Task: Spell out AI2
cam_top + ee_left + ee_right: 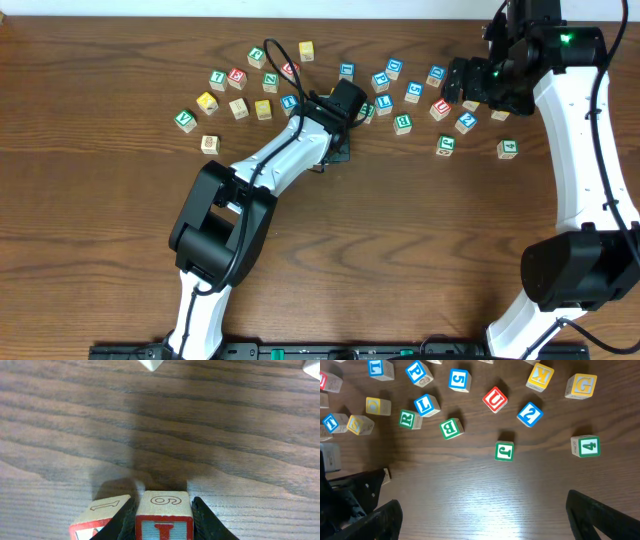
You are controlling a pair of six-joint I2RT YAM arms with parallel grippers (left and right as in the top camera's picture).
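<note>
My left gripper [164, 521] is shut on a wooden block [164, 515] with a red I on its front face and a 6 on top. The block rests on the table. A second red-edged block [102, 512] with a 1 on top stands just left of the left finger, its front letter hidden. In the overhead view the left gripper [337, 150] covers both blocks. My right gripper [490, 520] is open and empty, high above the table at the right [470, 85]. A blue 2 block [529, 414] lies ahead of it, also seen from overhead [466, 122].
Several letter and number blocks lie scattered across the far part of the table [240, 85]. Near the right gripper are a red U [495, 399], a green J [504, 451], a green 4 [589, 446] and a green B [451, 428].
</note>
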